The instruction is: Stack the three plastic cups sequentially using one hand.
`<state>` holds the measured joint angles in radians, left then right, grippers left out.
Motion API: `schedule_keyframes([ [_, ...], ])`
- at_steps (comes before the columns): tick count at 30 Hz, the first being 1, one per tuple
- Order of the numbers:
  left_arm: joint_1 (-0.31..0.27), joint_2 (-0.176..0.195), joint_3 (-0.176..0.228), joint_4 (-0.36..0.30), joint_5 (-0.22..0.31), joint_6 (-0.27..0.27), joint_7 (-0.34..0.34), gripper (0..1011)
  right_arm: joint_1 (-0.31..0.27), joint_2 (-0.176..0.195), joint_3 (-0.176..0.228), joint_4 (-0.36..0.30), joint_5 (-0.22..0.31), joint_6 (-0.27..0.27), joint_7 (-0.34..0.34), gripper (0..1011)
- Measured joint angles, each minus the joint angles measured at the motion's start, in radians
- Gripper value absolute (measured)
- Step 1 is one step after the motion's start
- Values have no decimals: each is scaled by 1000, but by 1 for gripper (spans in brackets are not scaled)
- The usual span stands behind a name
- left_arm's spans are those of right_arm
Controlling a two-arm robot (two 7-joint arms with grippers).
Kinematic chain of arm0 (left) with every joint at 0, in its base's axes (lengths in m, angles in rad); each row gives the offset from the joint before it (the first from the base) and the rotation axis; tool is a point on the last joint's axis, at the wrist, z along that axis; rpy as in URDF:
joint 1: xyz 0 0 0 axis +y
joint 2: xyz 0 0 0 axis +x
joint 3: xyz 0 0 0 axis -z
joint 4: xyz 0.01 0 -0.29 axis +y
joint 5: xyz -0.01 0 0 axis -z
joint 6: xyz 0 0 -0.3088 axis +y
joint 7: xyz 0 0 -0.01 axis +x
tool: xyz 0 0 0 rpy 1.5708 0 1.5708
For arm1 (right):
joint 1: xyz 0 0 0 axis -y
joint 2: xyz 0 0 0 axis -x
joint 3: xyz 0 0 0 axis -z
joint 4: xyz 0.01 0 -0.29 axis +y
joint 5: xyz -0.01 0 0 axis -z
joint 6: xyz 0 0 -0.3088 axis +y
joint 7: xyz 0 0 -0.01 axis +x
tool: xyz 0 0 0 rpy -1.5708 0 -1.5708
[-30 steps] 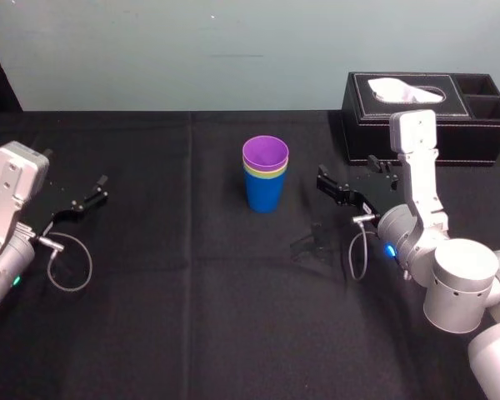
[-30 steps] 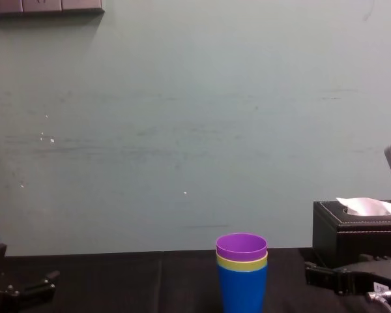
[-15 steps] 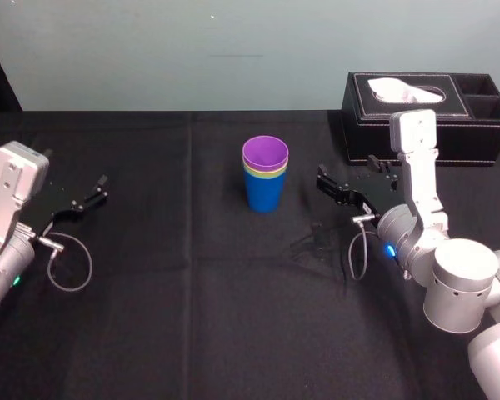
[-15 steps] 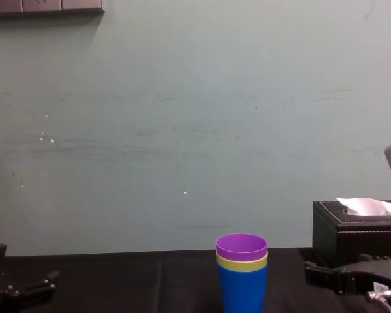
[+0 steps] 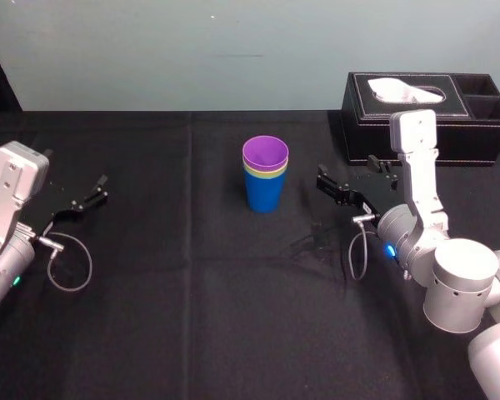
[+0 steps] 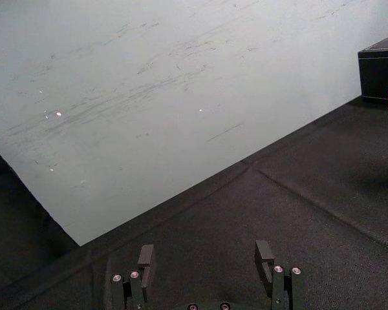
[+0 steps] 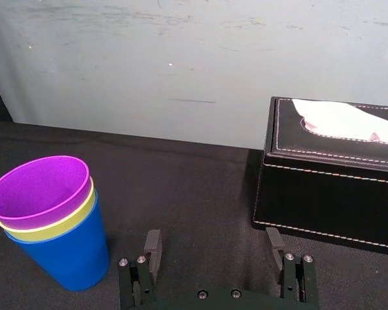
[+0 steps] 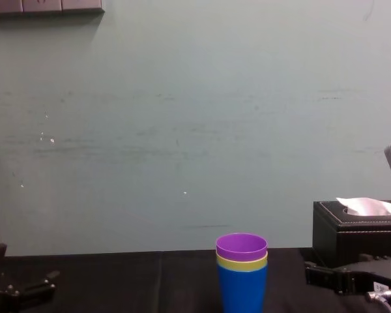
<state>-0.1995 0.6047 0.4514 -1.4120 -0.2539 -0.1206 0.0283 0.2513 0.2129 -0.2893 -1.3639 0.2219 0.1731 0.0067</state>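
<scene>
Nothing is shifting since the earlier frames. In the right wrist view, the right hand [image 7: 210,248] is hanging spread wide and empty near the purple cup [image 7: 39,187], which is sitting in the yellow-green cup [image 7: 35,234], itself in the blue cup [image 7: 64,258]. In the left wrist view, the left hand [image 6: 205,258] is idling open, well apart. In the head view, all three are standing upright mid-tabletop [image 5: 192,317]. In the chest view, their rims are showing nested, so the stacking looks finished.

Soft, even light from above. Pale wall [image 5: 150,50] bright; black counter [image 5: 192,317] dim and flat. Faint shadow under right claw [image 5: 321,182].
</scene>
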Motion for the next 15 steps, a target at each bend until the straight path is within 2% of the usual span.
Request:
schedule_keyframes([
  [15, 0, 0, 0, 0, 0, 0, 0, 1011, 0, 0, 0, 0, 0, 0, 0, 1000],
])
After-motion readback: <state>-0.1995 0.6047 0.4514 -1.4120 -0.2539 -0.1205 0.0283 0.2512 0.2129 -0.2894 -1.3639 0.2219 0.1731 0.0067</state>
